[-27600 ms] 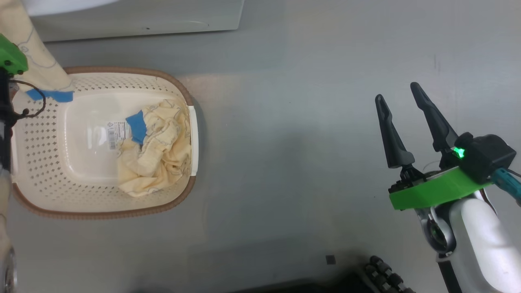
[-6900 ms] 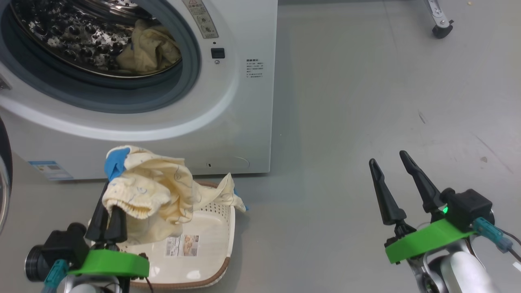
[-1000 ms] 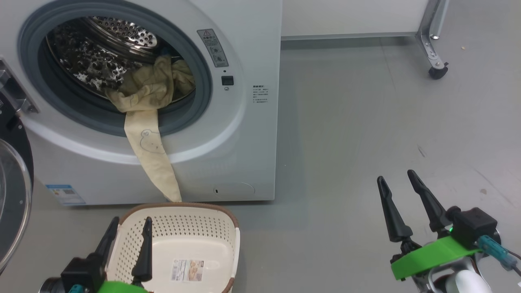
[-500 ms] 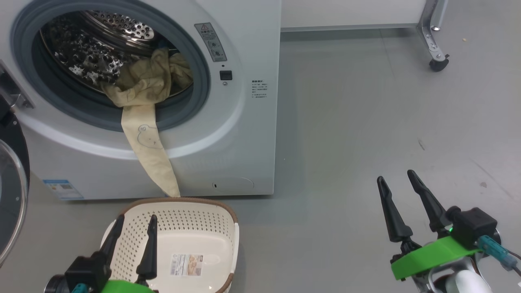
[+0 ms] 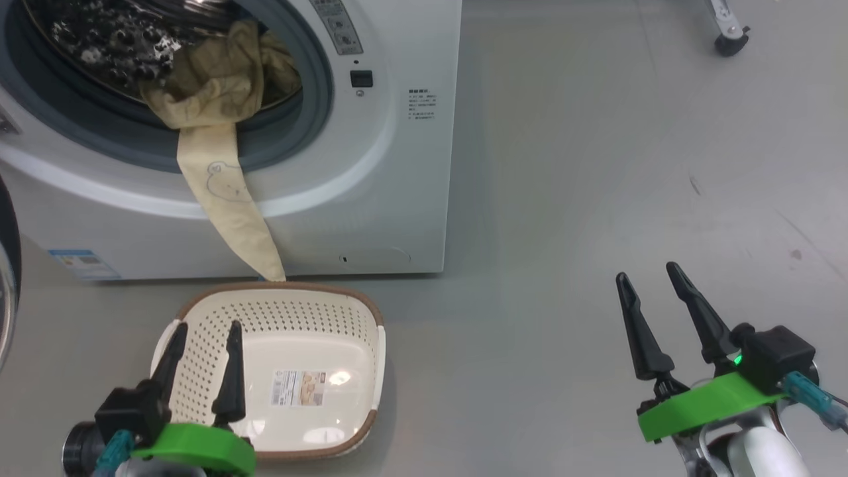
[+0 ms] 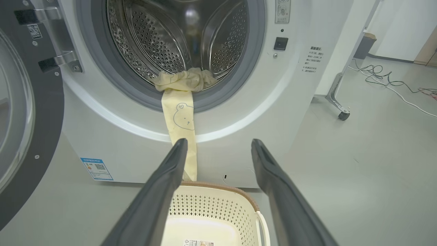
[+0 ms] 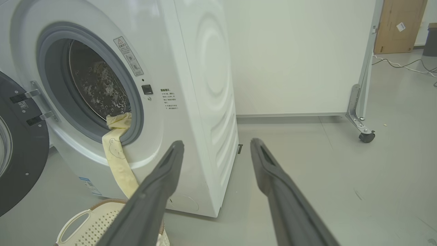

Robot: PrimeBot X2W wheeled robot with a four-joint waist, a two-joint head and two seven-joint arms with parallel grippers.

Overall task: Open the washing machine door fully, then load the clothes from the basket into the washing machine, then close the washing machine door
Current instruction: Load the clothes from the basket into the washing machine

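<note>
Left wrist view: door (image 6: pixel 44 112) at 9 o'clock. Head view: basket (image 5: pixel 278 311) at 7 o'clock. Clothes (image 6: pixel 181 116) trail from drum (image 6: pixel 164 41). Left gripper (image 5: pixel 207 325), right gripper (image 5: pixel 646 271) splayed wide, empty.

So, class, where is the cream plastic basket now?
Head view, lower left: the cream plastic basket sits before the white washing machine, below the dangling pale yellow garment.

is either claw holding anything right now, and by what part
Nothing is held. The left claw is open above the empty basket, the right claw open too. The yellow garment hangs from the washing machine opening, untouched.
</note>
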